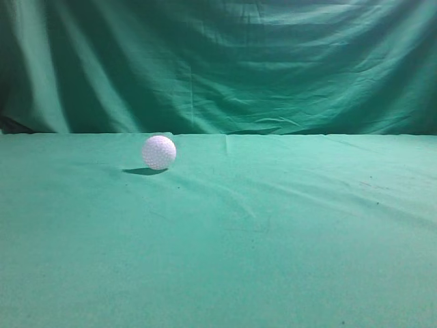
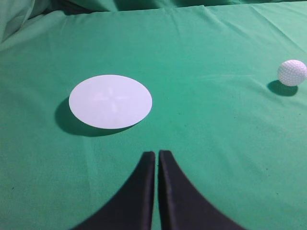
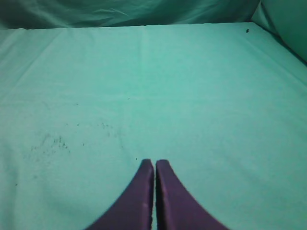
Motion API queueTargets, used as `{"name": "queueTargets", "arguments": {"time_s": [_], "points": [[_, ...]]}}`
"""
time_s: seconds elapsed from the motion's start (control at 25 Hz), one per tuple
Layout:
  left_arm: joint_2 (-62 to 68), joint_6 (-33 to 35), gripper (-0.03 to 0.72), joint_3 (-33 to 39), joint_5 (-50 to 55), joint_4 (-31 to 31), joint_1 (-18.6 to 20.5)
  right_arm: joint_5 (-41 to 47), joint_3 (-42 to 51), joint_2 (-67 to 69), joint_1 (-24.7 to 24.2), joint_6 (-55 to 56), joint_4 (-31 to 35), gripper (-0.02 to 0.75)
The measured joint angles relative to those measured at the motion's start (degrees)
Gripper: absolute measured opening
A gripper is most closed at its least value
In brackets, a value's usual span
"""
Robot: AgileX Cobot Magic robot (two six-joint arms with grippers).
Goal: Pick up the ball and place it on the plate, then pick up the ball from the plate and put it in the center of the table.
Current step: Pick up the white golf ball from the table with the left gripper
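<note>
Ball (image 2: pixel 291 72) rests free on the table (image 2: pixel 206 143), right of the plate (image 2: pixel 110 101); both grippers (image 2: pixel 157 158) (image 3: pixel 154 165) clenched, empty. A glancing touch could roll it away.

A green cloth backdrop (image 1: pixel 218 61) hangs across the whole rear of the scene, falling in soft diagonal folds and long creases. It is darker in the upper corners and along its bottom edge, where a thin shadowed line marks its meeting with the counter (image 1: pixel 273 239). The counter is covered in lighter green cloth, slightly wrinkled, with faint ridges and a few small dark specks. Light falls from above, casting short, soft shadows.
</note>
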Motion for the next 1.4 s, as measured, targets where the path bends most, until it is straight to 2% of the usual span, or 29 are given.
{"name": "queueTargets", "arguments": {"time_s": [1.0, 1.32, 1.4], "points": [[0.0, 0.0, 0.000, 0.0, -0.8, 1.1, 0.0, 0.0, 0.0, 0.0, 0.0, -0.1, 0.0, 0.000], [0.0, 0.0, 0.000, 0.0, -16.9, -3.8, 0.0, -0.5, 0.0, 0.0, 0.0, -0.2, 0.1, 0.000], [0.0, -0.1, 0.000, 0.0, -21.2, -5.9, 0.0, -2.3, 0.0, 0.0, 0.0, -0.2, 2.1, 0.000]]}}
